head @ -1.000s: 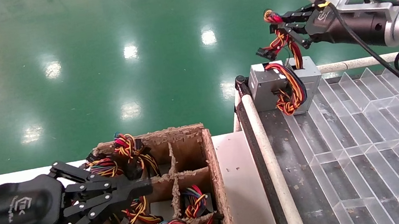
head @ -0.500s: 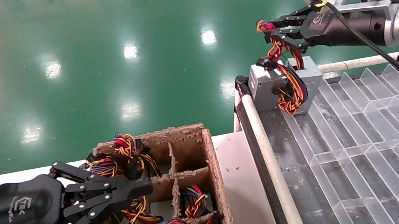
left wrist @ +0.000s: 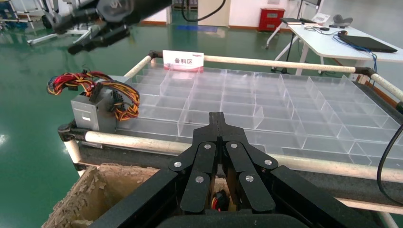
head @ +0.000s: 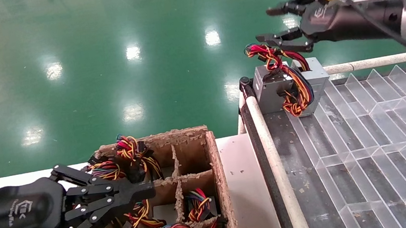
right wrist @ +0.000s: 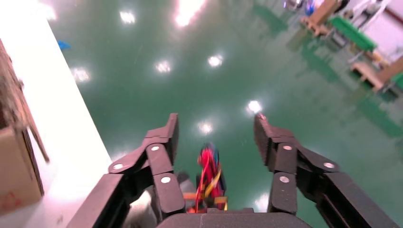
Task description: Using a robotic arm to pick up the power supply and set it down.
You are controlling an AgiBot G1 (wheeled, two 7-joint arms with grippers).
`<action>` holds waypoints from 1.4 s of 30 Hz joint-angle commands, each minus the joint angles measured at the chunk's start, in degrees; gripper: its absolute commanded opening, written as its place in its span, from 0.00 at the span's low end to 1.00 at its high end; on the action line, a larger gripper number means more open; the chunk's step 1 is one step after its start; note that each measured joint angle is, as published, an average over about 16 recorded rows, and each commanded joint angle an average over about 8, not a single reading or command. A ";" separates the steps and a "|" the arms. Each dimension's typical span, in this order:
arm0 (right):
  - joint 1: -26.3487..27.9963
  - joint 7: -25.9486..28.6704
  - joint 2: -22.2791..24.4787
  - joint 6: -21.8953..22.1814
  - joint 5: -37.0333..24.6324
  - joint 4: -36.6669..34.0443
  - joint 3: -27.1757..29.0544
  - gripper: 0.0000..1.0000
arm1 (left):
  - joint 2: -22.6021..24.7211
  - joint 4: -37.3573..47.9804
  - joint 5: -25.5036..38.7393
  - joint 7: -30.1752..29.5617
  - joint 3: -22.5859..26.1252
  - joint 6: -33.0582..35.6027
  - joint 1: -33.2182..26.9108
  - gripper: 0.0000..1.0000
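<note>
above power supply | right gripper spread, empty | left gripper pressed together over box

The power supply sits at the far corner of the clear divider tray, the right gripper spread wide just above its wires.
</note>
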 commanded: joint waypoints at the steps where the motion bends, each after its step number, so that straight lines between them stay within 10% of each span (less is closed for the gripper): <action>1: 0.06 -0.64 0.19 -0.72 0.44 0.45 0.30 1.00 | 0.00 0.00 0.00 0.00 0.00 0.00 0.00 0.00; 13: -10.74 7.04 4.95 -2.83 7.71 14.93 2.90 1.00 | 0.00 0.00 0.00 0.00 0.00 0.00 0.00 0.02; 21: -18.12 12.27 8.25 -4.29 12.84 24.86 4.79 1.00 | 0.00 0.00 0.00 0.00 0.00 0.00 0.00 1.00; 42: -36.99 25.63 16.69 -8.02 25.97 50.29 9.63 1.00 | 0.00 0.00 0.00 0.00 0.00 0.00 0.00 1.00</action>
